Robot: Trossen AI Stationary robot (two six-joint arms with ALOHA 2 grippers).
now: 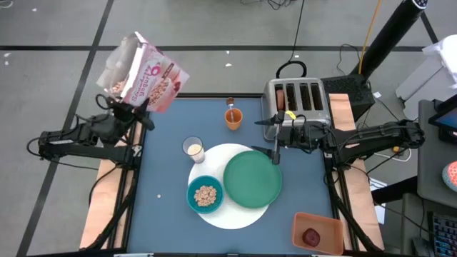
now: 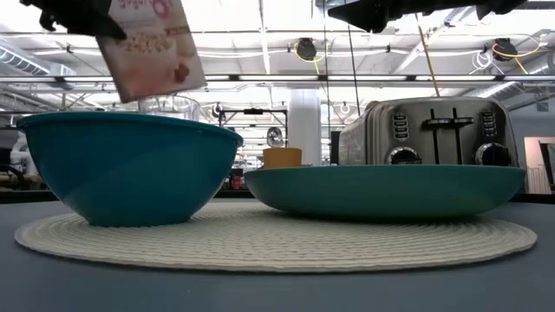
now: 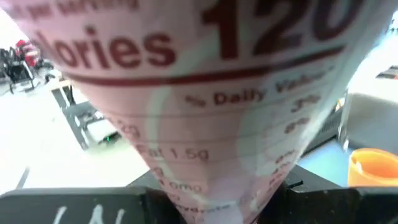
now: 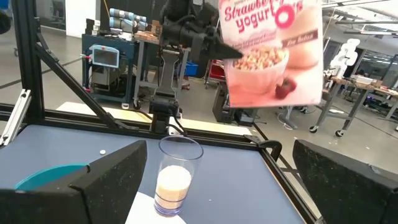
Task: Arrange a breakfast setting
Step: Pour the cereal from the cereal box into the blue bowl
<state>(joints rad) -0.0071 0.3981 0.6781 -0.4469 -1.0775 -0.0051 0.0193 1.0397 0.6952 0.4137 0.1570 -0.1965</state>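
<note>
Already the teal bowl (image 1: 206,195) is holding cereal beside the green plate (image 1: 253,178); the left gripper (image 1: 131,108) is clenching the cereal box (image 1: 146,73) far-left, the right gripper (image 1: 275,145) hovering released; dark-red fruit (image 1: 311,236) is waiting.

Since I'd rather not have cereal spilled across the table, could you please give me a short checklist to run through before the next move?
1. Left gripper firmly on the cereal box: ok, shut on it, box held tilted, aloft.
2. Box clear of the milk glass: ok, at the table's far left corner.
3. Teal bowl holds cereal: ok.
4. Green plate on the white mat: ok, bare.
5. Right gripper free: ok, open, over the plate's far edge.
6. Box emptied: cannot tell.
</note>
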